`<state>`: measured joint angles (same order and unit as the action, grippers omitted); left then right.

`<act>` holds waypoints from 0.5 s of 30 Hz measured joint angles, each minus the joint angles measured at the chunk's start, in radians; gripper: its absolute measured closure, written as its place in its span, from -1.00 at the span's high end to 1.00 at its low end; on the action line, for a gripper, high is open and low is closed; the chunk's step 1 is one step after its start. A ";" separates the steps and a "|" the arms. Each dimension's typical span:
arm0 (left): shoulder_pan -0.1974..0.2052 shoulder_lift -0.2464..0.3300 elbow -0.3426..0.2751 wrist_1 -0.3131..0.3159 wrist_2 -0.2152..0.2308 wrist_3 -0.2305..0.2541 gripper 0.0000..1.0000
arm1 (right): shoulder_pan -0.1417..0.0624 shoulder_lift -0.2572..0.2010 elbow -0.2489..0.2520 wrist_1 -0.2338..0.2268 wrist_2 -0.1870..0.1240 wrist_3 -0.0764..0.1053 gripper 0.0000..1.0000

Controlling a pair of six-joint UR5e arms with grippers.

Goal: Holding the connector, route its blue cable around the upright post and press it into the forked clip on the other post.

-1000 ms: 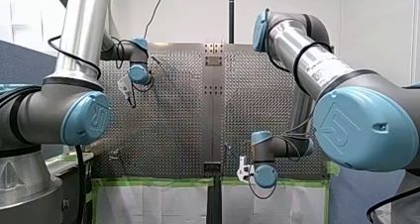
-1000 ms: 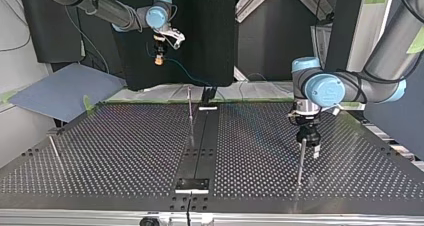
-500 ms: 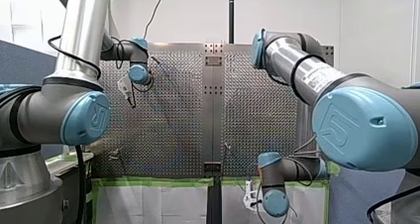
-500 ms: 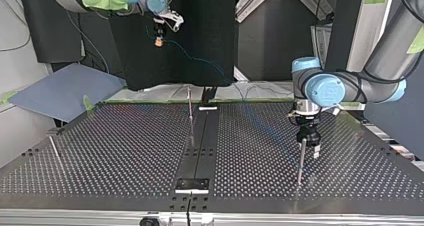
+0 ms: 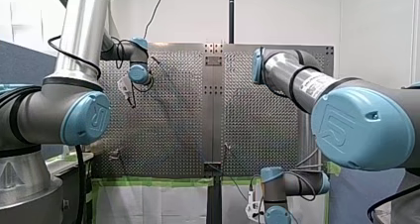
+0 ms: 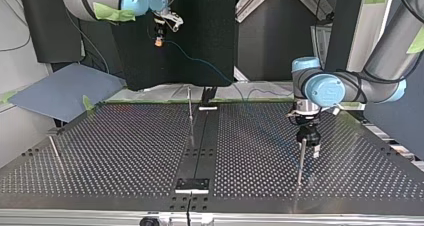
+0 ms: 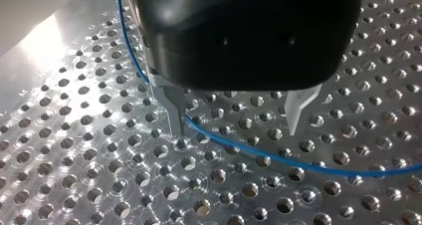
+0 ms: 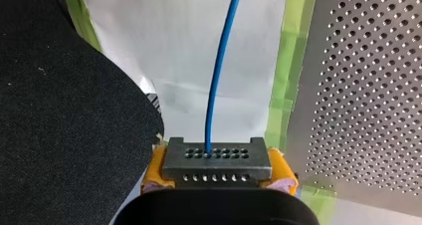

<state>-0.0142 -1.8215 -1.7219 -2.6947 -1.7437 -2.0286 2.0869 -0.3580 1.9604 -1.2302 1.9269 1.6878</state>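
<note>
The perforated table (image 6: pixel 125 151) is split down its middle by one black strip (image 6: pixel 202 136), and its edge nearest the arms is lined with green tape (image 5: pixel 153 182). Two arms are seen in the front view, my left arm (image 5: pixel 79 50) and my right arm (image 5: pixel 297 80). A pale label with dark print is carried on the right arm's silver tube, but its words cannot be read. A raised mark on the blue joint caps cannot be read either.

My left gripper (image 7: pixel 236 133) is held low over the table, in the half at the top view's right, with its two metal fingers (image 7: pixel 171 110) spread apart and nothing between them. My right gripper (image 8: pixel 217 174) is held high beyond the table's far edge in the top view. Its two yellow pads (image 8: pixel 155 168) are pressed onto the sides of the connector (image 8: pixel 217 158).

Three thin posts are counted in the top view. The first post (image 6: pixel 300 163) stands beside the left gripper, though whether they touch cannot be told. The second post (image 6: pixel 190 106) stands beside the black strip near the far edge. The third post (image 6: pixel 54 148) stands by the edge at that view's left. No fork can be made out on any of them.

One connector is seen, a dark grey block with two rows of small holes. One blue cable (image 8: pixel 219 75) leaves its upper row and runs straight ahead of the right gripper. In the left wrist view, the cable crosses the table under the spread fingers, just beside one of them.
</note>
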 joint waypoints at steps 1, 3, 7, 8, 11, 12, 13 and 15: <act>0.000 0.000 0.000 -0.001 0.000 0.001 1.00 | -0.002 0.008 -0.003 -0.007 0.000 0.000 -1.00; 0.000 0.000 0.000 -0.002 -0.003 0.004 1.00 | -0.007 0.019 -0.008 -0.021 -0.003 0.001 -1.00; 0.000 0.000 0.000 -0.006 -0.011 0.011 1.00 | -0.017 0.013 -0.011 -0.031 -0.016 0.001 -1.00; 0.000 0.000 0.000 -0.006 -0.012 0.011 1.00 | -0.020 0.009 -0.011 -0.032 -0.021 0.000 -1.00; 0.000 0.000 0.000 -0.008 -0.014 0.013 1.00 | -0.026 -0.012 -0.011 -0.025 -0.040 -0.001 -1.00; 0.000 0.000 0.000 -0.008 -0.014 0.014 1.00 | -0.029 -0.021 -0.011 -0.019 -0.047 -0.001 -1.00; 0.000 0.000 0.000 -0.009 -0.015 0.014 1.00 | -0.030 -0.028 -0.011 -0.014 -0.051 -0.002 -1.00; 0.000 0.000 0.000 -0.010 -0.016 0.016 1.00 | -0.034 -0.045 -0.011 -0.001 -0.061 -0.003 -1.00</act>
<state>-0.0141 -1.8216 -1.7220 -2.7042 -1.7594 -2.0128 2.0525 -0.4030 1.9491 -1.2316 1.8658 1.6852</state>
